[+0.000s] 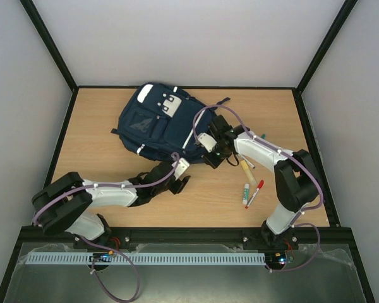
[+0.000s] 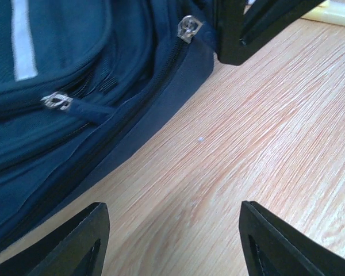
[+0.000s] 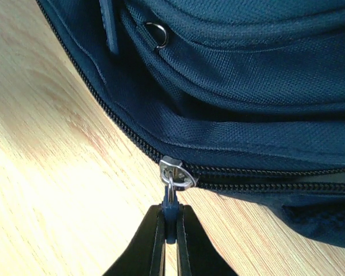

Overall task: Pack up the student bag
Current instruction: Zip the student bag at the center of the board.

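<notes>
Table [image 1: 101, 132]: light wood-grain top inside a black frame.

Student bag [image 1: 155, 123]: navy backpack with white stripes and pale patches. It lay flat on the far centre-left of the table, bottom edge toward the arms.

Left gripper [image 2: 172, 215]: sat low over bare wood, just beside the bag's near edge. Its fingers stood well apart with nothing between them.

Right gripper [image 3: 171, 223]: was at the bag's right-hand side. Its fingers were pressed together, clamped on the zip pull [image 3: 170, 210].

Red-capped marker [image 1: 255, 192] and green-capped marker [image 1: 246, 193]: lay loose on the table, side by side, right of the bag near the right arm.

Zip slider [image 3: 175, 172]: silver, on a dark zip track, with the pull hanging toward the right gripper.
</notes>
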